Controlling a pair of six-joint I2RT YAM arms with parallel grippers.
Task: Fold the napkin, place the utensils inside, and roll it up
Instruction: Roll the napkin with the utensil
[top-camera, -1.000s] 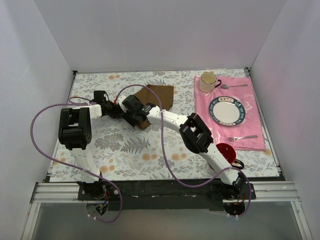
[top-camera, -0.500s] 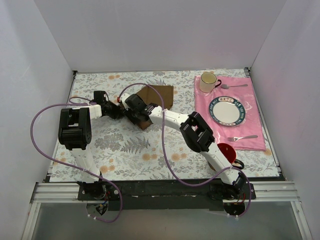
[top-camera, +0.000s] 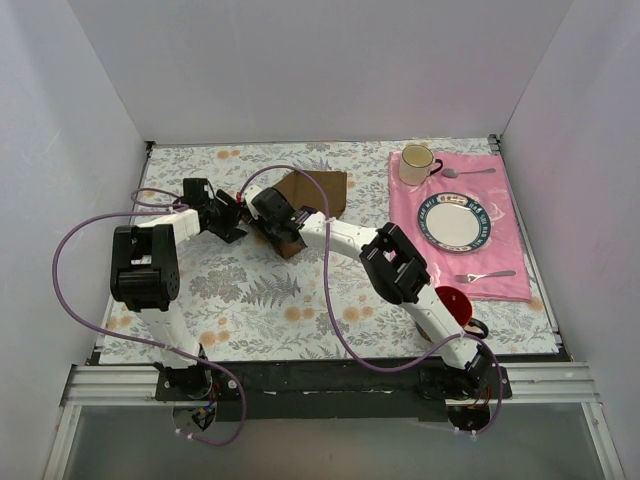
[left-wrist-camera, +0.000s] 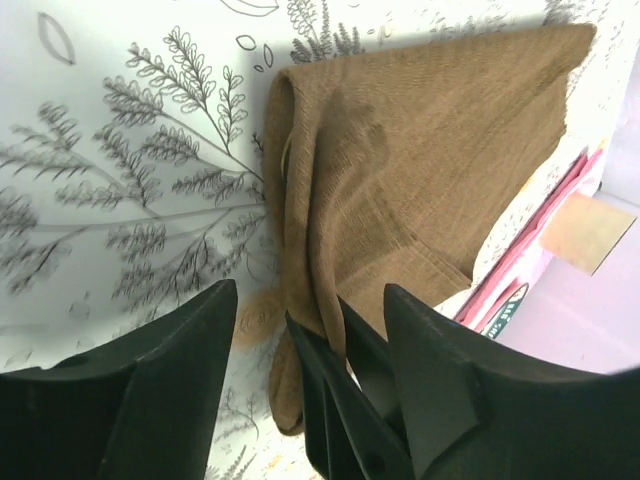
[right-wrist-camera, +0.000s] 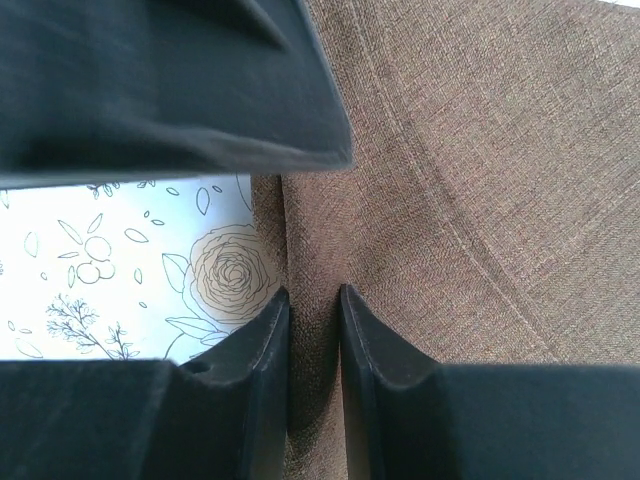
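Observation:
The brown napkin lies bunched on the flowered tablecloth at the back middle, its left edge gathered into a ridge. My right gripper is shut on that ridge, and a fold of cloth sits pinched between its fingers. Just to the left, my left gripper is open. Its two fingers stand wide apart either side of the right gripper's fingers and touch no cloth. The utensils are on the pink placemat.
A pink placemat at the right carries a plate, a cream cup, a silver spoon and a silver fork. A red object lies by the right arm's base. White walls enclose the table.
My left gripper has opened, let go of the napkin's edge and drawn back a little to the left. My right gripper has shut on that same edge.

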